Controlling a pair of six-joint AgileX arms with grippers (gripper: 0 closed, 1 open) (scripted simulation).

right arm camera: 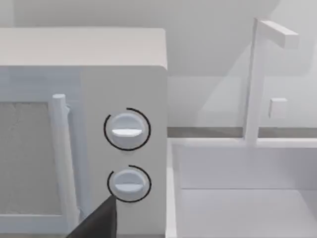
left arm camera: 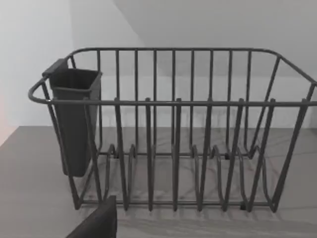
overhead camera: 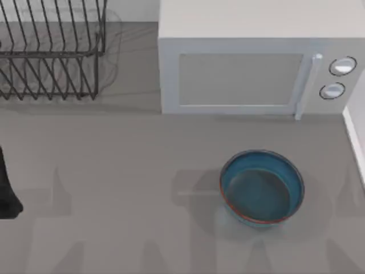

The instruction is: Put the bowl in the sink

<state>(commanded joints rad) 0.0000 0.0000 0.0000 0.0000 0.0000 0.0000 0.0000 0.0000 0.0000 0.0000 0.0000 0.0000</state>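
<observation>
The bowl (overhead camera: 262,186) sits upright on the grey tabletop (overhead camera: 125,171), toward the right side and just in front of the microwave (overhead camera: 251,68), apart from it. It is blue with a thin reddish-brown rim, nothing inside it, and nothing touches it.

The microwave stands at the back of the tabletop, door closed, with a vertical bar handle (overhead camera: 305,85) and two round knobs (overhead camera: 342,66) stacked at its right. No brand, label or writing can be read on it – the knobs carry only a plain bar and a dark arc around each. To its right, at the tabletop's right edge, is the white sink (right arm camera: 237,198); the right wrist view shows its basin wall touching or just beside the microwave's side, with a white angular faucet (right arm camera: 257,79) rising behind.

At the back left is a dark wire rack (overhead camera: 51,51), with a dark cup-shaped holder (left arm camera: 74,119) hung on one end, seen in the left wrist view.

The left arm (overhead camera: 7,188) is a dark shape at the tabletop's left edge, well apart from the bowl. A dark sliver of the left gripper (left arm camera: 96,223) faces the rack, and a similar sliver of the right gripper (right arm camera: 96,220) faces the microwave's knobs – for either, I cannot tell how the jaws stand.
</observation>
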